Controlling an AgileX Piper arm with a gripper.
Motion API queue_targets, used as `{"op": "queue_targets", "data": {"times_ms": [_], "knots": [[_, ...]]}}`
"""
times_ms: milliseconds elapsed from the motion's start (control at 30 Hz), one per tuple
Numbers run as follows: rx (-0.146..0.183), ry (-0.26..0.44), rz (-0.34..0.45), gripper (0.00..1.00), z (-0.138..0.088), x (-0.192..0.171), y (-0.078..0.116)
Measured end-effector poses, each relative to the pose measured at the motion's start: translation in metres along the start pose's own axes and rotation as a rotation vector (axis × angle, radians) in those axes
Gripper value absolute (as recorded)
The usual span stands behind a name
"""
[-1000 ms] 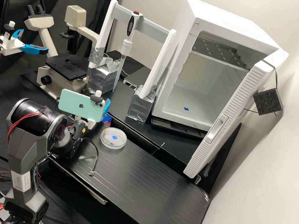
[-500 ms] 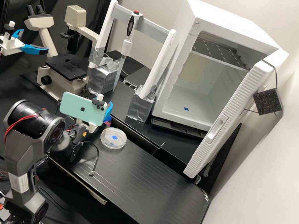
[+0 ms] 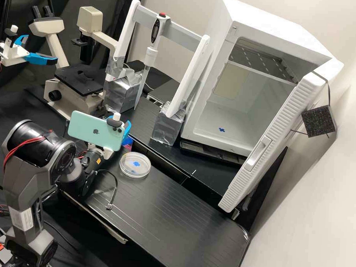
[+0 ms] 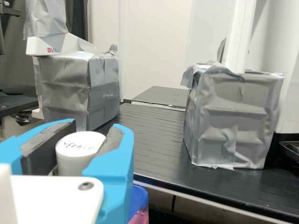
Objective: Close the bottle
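The gripper [image 3: 126,130] is at the left end of the front black bench, behind the phone mounted on the wrist. In the wrist view the gripper [image 4: 95,130] is shut on a white cap [image 4: 77,151] with dark writing on its top. The cap stands between the dark pads of both blue fingers. What lies under the cap is hidden by the white mount and the fingers. Beside the right-hand finger, lower down, is a blue and pink item [image 4: 138,203]; a bit of this item [image 3: 127,140] also shows past the gripper. I cannot tell whether it is the bottle.
A clear round dish [image 3: 135,164] lies on the bench right of the gripper. Behind stand two silver-taped blocks [image 3: 168,127] carrying white posts, with a pipette [image 3: 150,57] between them. A microscope [image 3: 76,80] is at the left, an open white refrigerator [image 3: 202,111] at the right.
The gripper and phone first shifted slightly right and down, then a little back left. The arm's elbow has moved slightly left. The dish has not moved.
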Motion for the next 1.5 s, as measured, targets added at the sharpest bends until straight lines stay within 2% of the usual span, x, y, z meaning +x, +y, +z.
{"op": "queue_targets", "data": {"times_ms": [367,1133,1167,1267,1367,1500], "knots": [[0.001,-0.027,0.007,0.0,0.0043,0.0104,0.0063],[-0.002,-0.023,-0.012,0.0,0.0014,0.0101,0.0043],[-0.002,-0.023,-0.012,1.0,0.0014,0.0101,0.0043],[0.001,-0.023,-0.012,1.0,0.0014,0.0101,0.0043],[0.021,-0.023,-0.012,1.0,0.0014,0.0101,0.0043],[0.021,-0.035,-0.022,1.0,0.0024,0.0101,0.0034]]}}
